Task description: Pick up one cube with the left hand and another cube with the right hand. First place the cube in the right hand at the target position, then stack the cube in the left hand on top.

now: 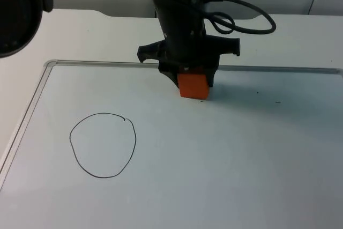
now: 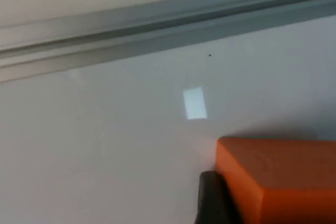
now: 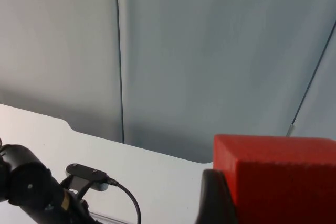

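Nearest, the drawn circle (image 1: 103, 145) at eight o'clock holds no cube yet. Beyond it, toward twelve o'clock, the left gripper (image 1: 192, 85) clamps an orange cube (image 1: 193, 86). Raised toward the partition wall (image 3: 210, 51), the right gripper (image 3: 210, 203) grips a red cube (image 3: 278, 177); both placements remain.

Fixed overhead view, two close wrist views

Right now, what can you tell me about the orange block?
The orange cube is a plain, matte block with sharp edges and flat faces, with no markings visible. The left gripper clamps it from above, near the whiteboard's metal frame. Its bottom looks to be at or just above the white surface. In the left wrist view, a black fingertip presses against its side. It sits well away from the drawn black circle.
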